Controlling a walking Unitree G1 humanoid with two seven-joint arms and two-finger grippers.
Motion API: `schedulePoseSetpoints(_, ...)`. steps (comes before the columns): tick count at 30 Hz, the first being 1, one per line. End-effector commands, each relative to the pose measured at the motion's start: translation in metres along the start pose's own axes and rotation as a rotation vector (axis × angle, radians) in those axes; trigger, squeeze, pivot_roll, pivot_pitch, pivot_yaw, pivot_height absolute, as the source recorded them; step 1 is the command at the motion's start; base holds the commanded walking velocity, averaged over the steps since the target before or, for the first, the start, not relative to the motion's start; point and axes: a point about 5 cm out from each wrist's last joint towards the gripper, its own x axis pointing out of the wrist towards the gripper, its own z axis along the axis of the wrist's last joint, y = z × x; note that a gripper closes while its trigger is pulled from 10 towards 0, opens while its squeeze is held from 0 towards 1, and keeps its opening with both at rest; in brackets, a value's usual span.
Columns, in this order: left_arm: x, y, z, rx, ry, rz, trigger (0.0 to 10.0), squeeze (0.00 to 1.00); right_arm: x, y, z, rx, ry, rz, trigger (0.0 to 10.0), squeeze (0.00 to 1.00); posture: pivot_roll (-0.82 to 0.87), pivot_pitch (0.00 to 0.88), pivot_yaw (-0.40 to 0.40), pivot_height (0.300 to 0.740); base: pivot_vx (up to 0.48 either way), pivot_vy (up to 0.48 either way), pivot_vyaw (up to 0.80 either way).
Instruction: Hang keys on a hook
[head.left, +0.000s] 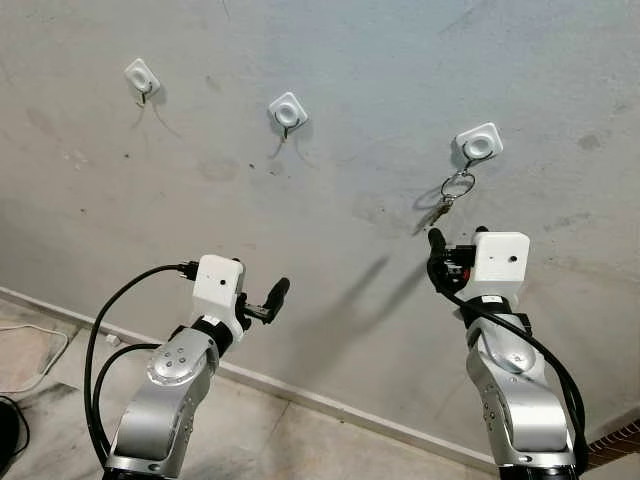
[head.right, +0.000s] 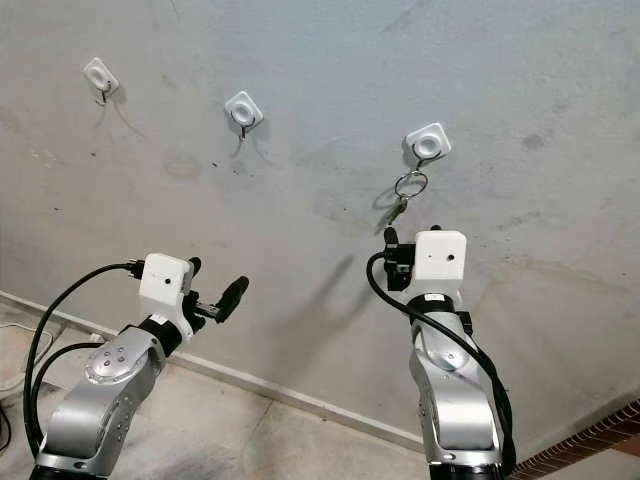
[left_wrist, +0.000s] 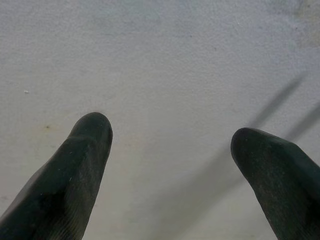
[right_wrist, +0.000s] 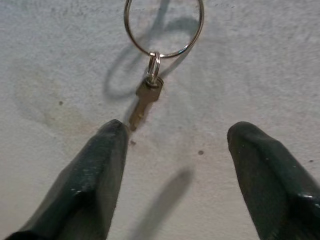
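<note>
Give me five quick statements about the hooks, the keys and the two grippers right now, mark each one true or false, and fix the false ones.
1. The keys hang by their ring from the rightmost hook. True.
2. The right gripper is clamped on the key. False: its fingers are apart, just below the key, holding nothing.
3. Three white hooks are on the wall. True.
4. The middle hook also carries a key ring. False: nothing hangs from it.
5. The left gripper holds a second set of keys. False: its fingers are apart and empty, facing bare wall.
</note>
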Motion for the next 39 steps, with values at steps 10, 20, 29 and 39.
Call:
schedulePoseSetpoints(10, 0.0035, -0.0033, 0.0015, 0.018, -0.002, 0.009, 10.0, 0.00, -0.0029, -0.0062, 0.0069, 0.018, -0.021, -0.028, 10.0, 1.00, 0.13, 0.000, -0.026, 0.740, 0.000, 0.000, 0.00)
schedulePoseSetpoints(20, 0.0046, -0.0042, 0.0016, 0.007, 0.002, 0.016, 10.0, 0.00, -0.0017, -0.0066, 0.0051, 0.046, 0.015, -0.018, 10.0, 0.14, 0.13, 0.000, -0.032, 0.740, 0.000, 0.000, -0.47)
schedulePoseSetpoints(29, 0.0058, -0.0031, 0.0037, 0.054, -0.009, 0.049, 10.0, 0.00, 0.0019, -0.0025, 0.0051, 0.053, 0.026, 0.004, 10.0, 0.00, 0.14, 0.000, -0.038, 0.740, 0.000, 0.000, -0.78)
schedulePoseSetpoints(39, 0.0077, -0.0041, 0.0029, 0.047, -0.005, 0.027, 10.0, 0.00, 0.0041, -0.0043, 0.0052, 0.050, 0.028, -0.007, 10.0, 0.00, 0.14, 0.000, -0.035, 0.740, 0.000, 0.000, -0.39)
